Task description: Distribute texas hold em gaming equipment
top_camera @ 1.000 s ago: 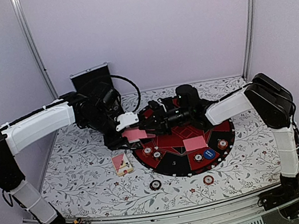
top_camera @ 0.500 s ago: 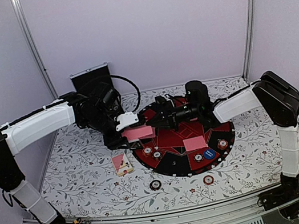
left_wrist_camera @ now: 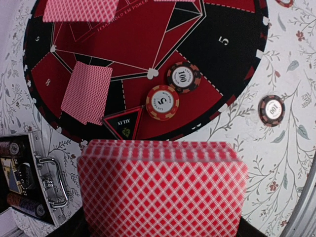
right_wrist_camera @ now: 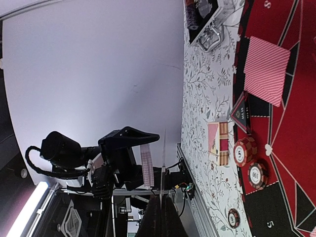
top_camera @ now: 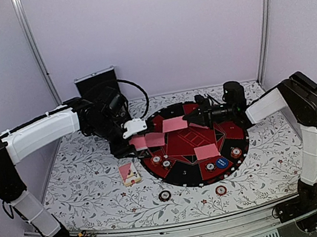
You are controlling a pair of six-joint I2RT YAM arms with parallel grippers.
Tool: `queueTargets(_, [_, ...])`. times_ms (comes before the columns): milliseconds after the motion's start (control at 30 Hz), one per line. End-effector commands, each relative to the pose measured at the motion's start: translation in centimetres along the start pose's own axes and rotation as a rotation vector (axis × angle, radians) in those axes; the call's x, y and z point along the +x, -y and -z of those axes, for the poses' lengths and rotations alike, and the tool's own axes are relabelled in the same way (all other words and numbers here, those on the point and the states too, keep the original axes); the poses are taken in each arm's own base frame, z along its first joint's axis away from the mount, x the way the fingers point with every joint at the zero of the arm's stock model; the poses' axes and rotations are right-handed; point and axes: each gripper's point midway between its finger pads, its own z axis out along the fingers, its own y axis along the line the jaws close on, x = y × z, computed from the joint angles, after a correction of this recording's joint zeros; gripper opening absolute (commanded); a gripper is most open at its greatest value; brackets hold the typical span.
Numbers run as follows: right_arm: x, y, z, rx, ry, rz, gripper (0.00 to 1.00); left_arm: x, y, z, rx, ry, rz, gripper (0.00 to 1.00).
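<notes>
Above mat (top_camera: 182, 148) far half | right tool (top_camera: 188, 117) pinches one card (top_camera: 174, 124) | left tool (top_camera: 130, 137) clamps deck (left_wrist_camera: 163, 187)

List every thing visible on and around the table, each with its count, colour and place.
poker mat: one, black and red, on the flowered tablecloth
deck of cards: one, pink-backed, held over the mat's left edge
single card: one, pink-backed, held above the mat's far side
dealt cards: at least two face-down sets, pink-backed, on the mat
poker chips: at least six, red or black, four on the mat, two before it
blue button: one, blue, mat's near right part
card box: one, pink and white, left of the mat
case: one, black, silver-edged, far left
left end effector: one, black and white, shut on the deck
right end effector: one, black, shut on the single card
</notes>
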Motion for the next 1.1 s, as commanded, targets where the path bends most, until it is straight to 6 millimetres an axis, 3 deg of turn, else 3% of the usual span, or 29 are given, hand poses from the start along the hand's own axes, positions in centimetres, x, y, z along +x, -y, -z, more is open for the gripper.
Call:
queueTargets(0, [-2.5, 0.9, 3.7, 0.012, 0.072, 0.017, 0.0, -0.6, -0.4, 0.7, -0.02, 0.028, -0.007, 0.0])
queueTargets(200, [-7.9, 5.9, 8.9, 0.168, 0.258, -0.001, 0.0, -0.6, -0.3, 0.8, -0.015, 0.03, -0.005, 0.0])
queueTargets(400, [-10.8, 10.0, 10.4, 0.316, 0.345, 0.004, 0.0, -0.5, -0.2, 1.0, -0.014, 0.028, -0.003, 0.0])
queueTargets(667, [-11.7, 14.0, 10.9, 0.409, 0.395, -0.03, 0.0, -0.4, -0.1, 1.0, -0.014, 0.027, -0.004, 0.0])
queueTargets(900, [-12.5, 15.2, 11.6, 0.49, 0.423, -0.014, 0.01, -0.5, -0.2, 1.0, -0.012, 0.029, -0.004, 0.0])
queueTargets(1067, [-12.4, 15.3, 12.1, 0.526, 0.442, -0.008, 0.22, -0.5, -0.2, 1.0, -0.013, 0.031, -0.005, 0.0])
